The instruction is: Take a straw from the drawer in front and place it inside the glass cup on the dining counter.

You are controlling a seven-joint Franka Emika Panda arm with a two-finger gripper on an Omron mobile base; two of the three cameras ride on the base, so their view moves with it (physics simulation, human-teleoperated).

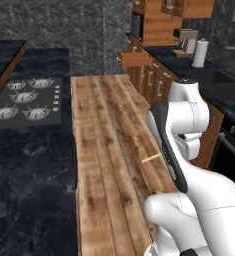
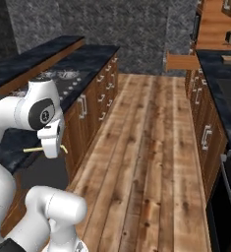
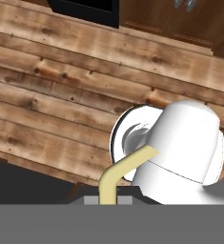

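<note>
My gripper (image 2: 52,145) hangs low beside the left cabinets, pointing down, shut on the straw (image 2: 32,148). The pale yellow-tan stick lies crosswise in the jaws and sticks out on both sides. From the left base view, the straw (image 1: 151,159) pokes out from behind my forearm. Seen from the hand, the straw (image 3: 119,172) rises from between the fingertips and bends right, above the plank floor. The drawer (image 1: 134,59) (image 2: 182,61) stands pulled open far down the aisle on the right. The dining counter (image 1: 6,57) (image 2: 36,53) is the raised black top at the left. The glass cup is out of view.
A gas cooktop (image 1: 24,97) (image 2: 63,74) sits in the black counter on the left. Wooden cabinets (image 2: 205,128) line the right, with a paper towel roll (image 1: 200,53) and a coffee machine (image 1: 186,41) on top. A plank-floor aisle (image 1: 109,140) runs between.
</note>
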